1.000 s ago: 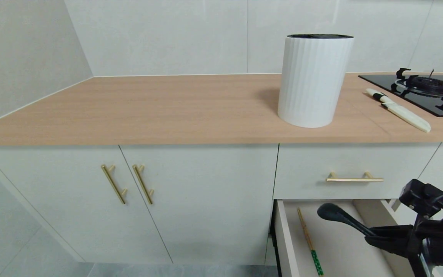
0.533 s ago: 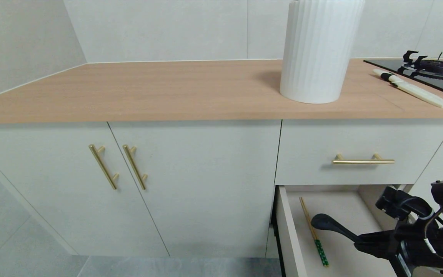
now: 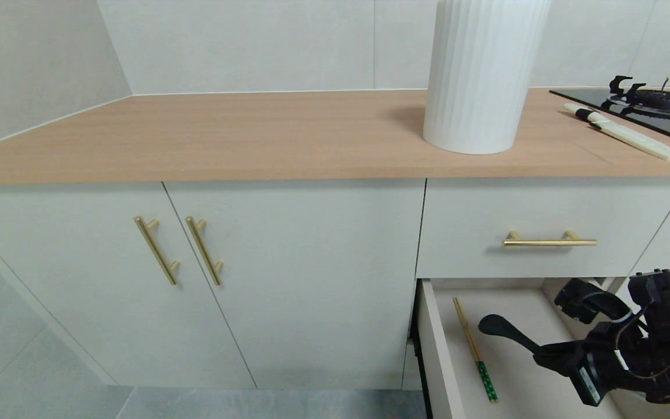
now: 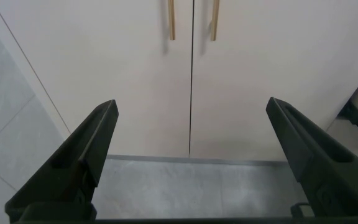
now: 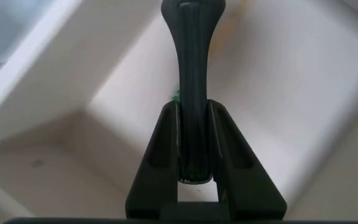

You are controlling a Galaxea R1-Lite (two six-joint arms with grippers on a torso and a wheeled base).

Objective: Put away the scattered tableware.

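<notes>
black handle (image 5: pixel 193 56) | pinched between jaws of right gripper (image 5: pixel 194 111) | over drawer (image 3: pixel 515 385)

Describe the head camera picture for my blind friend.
The right gripper holds a black utensil over an open drawer with chopsticks lying inside. Above, a wooden counter carries a white ribbed container and a cream knife beside a stove.
</notes>
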